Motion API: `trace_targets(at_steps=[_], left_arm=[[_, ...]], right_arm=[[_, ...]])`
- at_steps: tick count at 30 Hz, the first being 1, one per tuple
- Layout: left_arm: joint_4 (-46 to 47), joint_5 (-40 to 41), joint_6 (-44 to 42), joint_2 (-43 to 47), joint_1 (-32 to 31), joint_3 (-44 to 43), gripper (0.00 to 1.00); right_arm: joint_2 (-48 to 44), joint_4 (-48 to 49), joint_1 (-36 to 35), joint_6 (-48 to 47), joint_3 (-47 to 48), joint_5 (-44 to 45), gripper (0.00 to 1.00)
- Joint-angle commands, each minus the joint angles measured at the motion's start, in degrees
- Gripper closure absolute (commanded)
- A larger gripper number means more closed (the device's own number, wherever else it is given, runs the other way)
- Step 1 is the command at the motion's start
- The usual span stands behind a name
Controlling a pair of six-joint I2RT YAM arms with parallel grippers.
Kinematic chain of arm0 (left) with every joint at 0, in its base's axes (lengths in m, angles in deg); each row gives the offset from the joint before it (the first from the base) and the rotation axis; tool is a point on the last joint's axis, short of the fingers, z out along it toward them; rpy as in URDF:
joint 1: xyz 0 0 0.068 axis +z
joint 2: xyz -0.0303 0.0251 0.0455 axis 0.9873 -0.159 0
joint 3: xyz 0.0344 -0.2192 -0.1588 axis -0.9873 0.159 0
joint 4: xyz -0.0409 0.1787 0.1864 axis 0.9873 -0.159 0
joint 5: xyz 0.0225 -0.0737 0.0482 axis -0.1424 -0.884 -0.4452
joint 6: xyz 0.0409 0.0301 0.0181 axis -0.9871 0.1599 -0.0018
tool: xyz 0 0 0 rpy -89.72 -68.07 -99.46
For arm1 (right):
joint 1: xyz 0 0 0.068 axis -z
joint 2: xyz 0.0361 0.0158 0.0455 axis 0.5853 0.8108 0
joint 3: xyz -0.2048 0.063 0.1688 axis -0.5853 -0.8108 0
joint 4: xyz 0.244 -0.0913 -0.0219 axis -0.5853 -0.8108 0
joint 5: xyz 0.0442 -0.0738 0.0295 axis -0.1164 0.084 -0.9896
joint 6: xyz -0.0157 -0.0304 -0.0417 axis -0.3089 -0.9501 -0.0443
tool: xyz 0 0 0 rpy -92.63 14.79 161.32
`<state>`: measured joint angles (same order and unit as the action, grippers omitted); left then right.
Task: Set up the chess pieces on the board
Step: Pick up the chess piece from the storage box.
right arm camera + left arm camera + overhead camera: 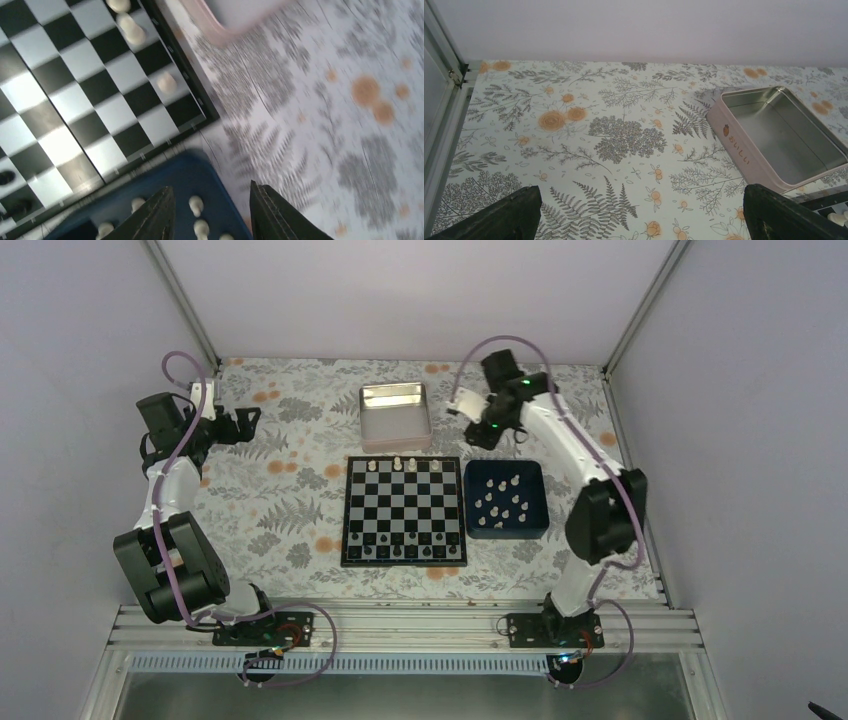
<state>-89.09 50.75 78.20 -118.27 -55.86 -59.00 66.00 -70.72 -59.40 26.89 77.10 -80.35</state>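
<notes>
Right gripper [211, 190]: jaws apart, nothing between them, above the far corner of the blue tray [507, 535], just right of the board [404, 510]. Left gripper [639, 215]: fingers wide apart, well left of the board. White chess pieces [503, 502]: mostly in the tray, a few on the board's far row. Next pick, probably: choose an isolated piece, descend plumb, straddle it clear of neighbours, close gently
</notes>
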Motion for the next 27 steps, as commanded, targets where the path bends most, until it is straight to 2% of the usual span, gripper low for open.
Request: trace_targets(at_steps=[1, 5, 10, 16, 27], left_arm=[[0.3, -1.5, -0.6, 0.4, 0.3, 0.4, 0.00], [0.2, -1.6, -0.6, 0.6, 0.4, 0.4, 0.00], [0.0, -1.9, -0.6, 0.7, 0.4, 0.3, 0.00], [0.2, -1.7, -0.8, 0.6, 0.5, 0.4, 0.00], [0.2, -1.6, -0.9, 0.2, 0.5, 0.5, 0.00]], right_arm=[[-5.9, 1.8, 7.3, -0.8, -8.8, -1.0, 0.59], [-8.4, 5.1, 13.7, -2.2, -16.9, -1.4, 0.59], [-9.0, 9.5, 16.7, -2.4, -22.8, -2.1, 0.59], [-7.7, 9.2, 16.8, -2.7, -25.6, -4.7, 0.60], [-7.0, 14.8, 14.6, -1.7, -30.9, -2.2, 0.60]])
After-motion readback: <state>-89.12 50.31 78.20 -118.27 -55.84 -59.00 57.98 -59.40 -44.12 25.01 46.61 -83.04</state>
